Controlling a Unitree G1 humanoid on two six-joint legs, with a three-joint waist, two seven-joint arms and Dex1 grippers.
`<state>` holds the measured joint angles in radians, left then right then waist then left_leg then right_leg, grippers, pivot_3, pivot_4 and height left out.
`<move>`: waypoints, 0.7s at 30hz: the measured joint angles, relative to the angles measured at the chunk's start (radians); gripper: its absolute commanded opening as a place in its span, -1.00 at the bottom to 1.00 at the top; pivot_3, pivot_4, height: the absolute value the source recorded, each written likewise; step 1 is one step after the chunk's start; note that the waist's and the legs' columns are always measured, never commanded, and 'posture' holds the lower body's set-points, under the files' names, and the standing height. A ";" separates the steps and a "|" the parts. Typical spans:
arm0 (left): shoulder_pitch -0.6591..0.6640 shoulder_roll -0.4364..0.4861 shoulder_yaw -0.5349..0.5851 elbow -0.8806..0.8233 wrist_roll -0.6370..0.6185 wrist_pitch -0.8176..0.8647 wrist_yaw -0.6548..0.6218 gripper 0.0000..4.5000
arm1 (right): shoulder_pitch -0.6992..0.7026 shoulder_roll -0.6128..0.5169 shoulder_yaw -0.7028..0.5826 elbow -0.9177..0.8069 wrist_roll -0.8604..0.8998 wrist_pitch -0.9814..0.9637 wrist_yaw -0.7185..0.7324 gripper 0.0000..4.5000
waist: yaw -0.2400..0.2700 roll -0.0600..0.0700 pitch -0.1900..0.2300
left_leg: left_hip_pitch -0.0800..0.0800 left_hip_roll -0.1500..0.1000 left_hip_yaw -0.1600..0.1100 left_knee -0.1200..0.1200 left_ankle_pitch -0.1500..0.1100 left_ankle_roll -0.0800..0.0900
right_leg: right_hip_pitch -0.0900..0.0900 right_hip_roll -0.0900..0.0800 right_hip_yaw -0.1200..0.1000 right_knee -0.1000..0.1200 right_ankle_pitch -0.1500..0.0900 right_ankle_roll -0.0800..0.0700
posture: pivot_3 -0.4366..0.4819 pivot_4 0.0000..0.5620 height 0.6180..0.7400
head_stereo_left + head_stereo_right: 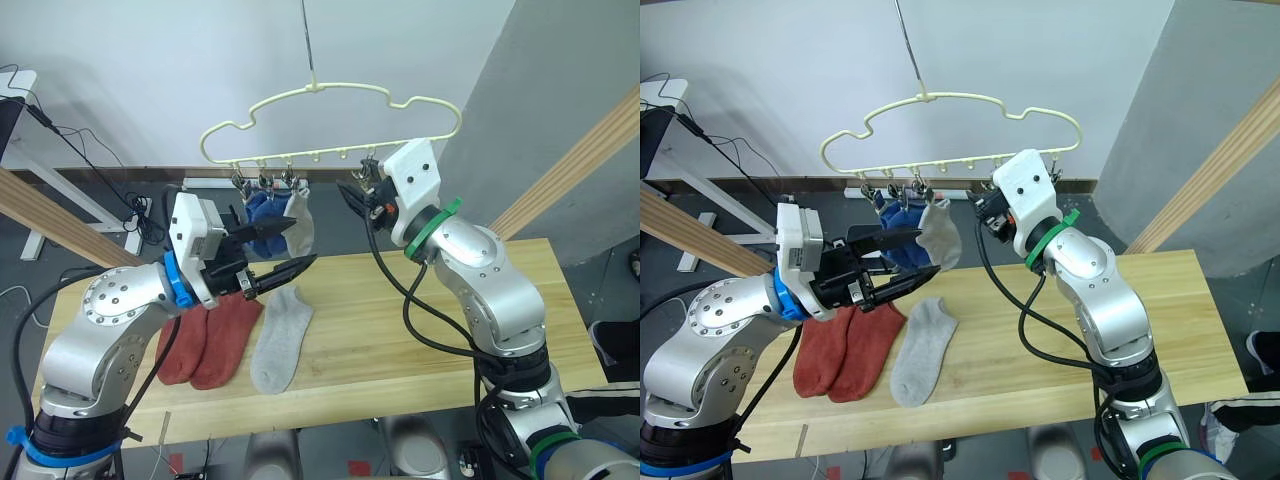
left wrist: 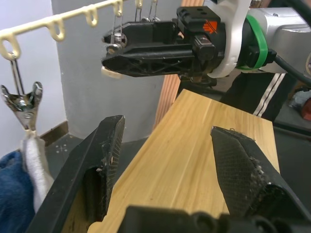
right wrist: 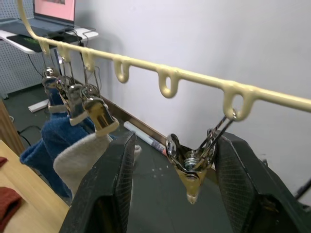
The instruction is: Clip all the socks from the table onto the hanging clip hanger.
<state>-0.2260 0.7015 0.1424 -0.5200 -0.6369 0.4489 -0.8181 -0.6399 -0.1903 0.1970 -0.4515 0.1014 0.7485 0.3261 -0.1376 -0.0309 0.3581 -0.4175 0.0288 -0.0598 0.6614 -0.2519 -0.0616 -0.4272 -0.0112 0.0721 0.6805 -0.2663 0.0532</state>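
Observation:
The cream clip hanger [image 1: 330, 110] hangs above the table's far edge. Its left clips hold two blue socks [image 1: 262, 212] and one light grey sock [image 1: 300, 225]. On the table [image 1: 450, 330] lie two rust-red socks [image 1: 205, 345] and a grey sock [image 1: 280, 340]. My left gripper [image 1: 300, 243] hovers open and empty above the grey sock, just below the hanging socks. My right gripper [image 3: 177, 194] is raised to the hanger's rail. It is open, with a bare metal clip [image 3: 189, 167] between its fingers, not squeezed.
Slanted wooden beams stand at the left [image 1: 50, 215] and right [image 1: 570, 170] of the table. A white desk [image 1: 20, 130] with cables sits back left. The right arm's black cable [image 1: 420, 310] loops over the tabletop.

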 measured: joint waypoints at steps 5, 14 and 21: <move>0.000 -0.001 0.000 0.000 0.004 -0.001 0.000 0.39 | 0.000 0.016 0.000 0.016 0.000 -0.009 -0.001 0.08 | 0.000 0.000 0.000 | 0.000 0.000 0.000 0.000 0.000 0.000 | 0.000 0.000 0.000 0.000 0.000 0.000 | -0.43 0.06 0.95; 0.000 -0.014 -0.008 0.000 0.015 -0.002 0.000 0.39 | 0.000 0.060 -0.003 0.044 0.001 -0.019 -0.005 0.08 | 0.000 0.000 0.000 | 0.000 0.000 0.000 0.000 0.000 0.000 | 0.000 0.000 0.000 0.000 0.000 -0.001 | -0.43 0.06 0.95; 0.003 -0.020 -0.008 0.000 0.021 -0.002 0.001 0.39 | -0.001 0.095 -0.025 0.050 0.011 -0.016 -0.022 0.08 | 0.000 0.000 0.000 | 0.000 0.000 0.000 0.000 0.000 0.000 | 0.000 0.000 0.000 0.001 0.000 -0.001 | -0.42 0.07 0.95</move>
<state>-0.2235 0.6818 0.1345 -0.5199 -0.6162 0.4466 -0.8176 -0.6410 -0.0954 0.1723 -0.4012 0.1123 0.7320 0.3039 -0.1378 -0.0308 0.3580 -0.4174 0.0290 -0.0599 0.6618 -0.2519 -0.0616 -0.4272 -0.0117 0.0718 0.6812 -0.2659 0.0526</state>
